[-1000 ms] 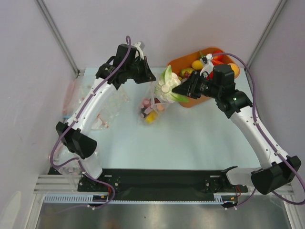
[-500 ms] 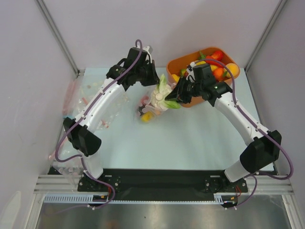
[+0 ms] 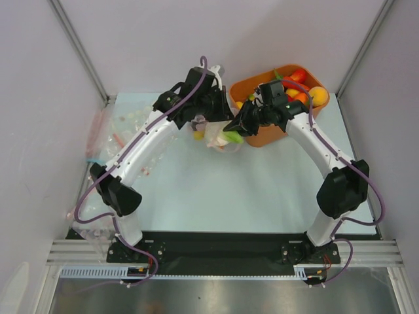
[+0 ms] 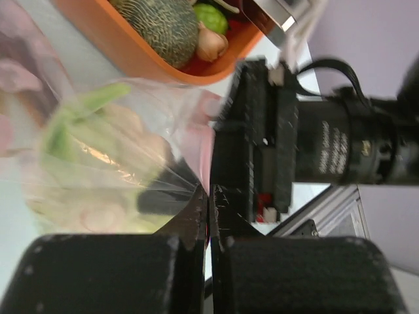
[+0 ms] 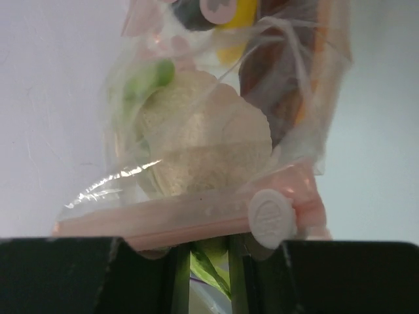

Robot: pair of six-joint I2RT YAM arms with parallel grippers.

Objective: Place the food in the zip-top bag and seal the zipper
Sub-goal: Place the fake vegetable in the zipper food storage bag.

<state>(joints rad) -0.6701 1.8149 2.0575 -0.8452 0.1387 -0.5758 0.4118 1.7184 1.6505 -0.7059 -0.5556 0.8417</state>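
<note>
Zip-top bag (image 3: 219, 136): just beside orange tub (image 3: 263, 140), partly filled. Left gripper (image 4: 209, 196) pinched shut on bag film. Right gripper (image 5: 208, 254) clamps toy cabbage (image 5: 209, 137) leaf at its mouth. Zipper (image 5: 163, 219) unsealed; tub food (image 3: 319, 96) remains.

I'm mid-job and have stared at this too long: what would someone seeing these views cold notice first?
Both grippers meet at the zip-top bag, beside the orange tub at the back. The left gripper is pinched shut on the bag's film, while the right gripper grips a green leaf of the pale vegetable sitting inside, behind the pink zipper. More toy food sits in the tub.
</note>
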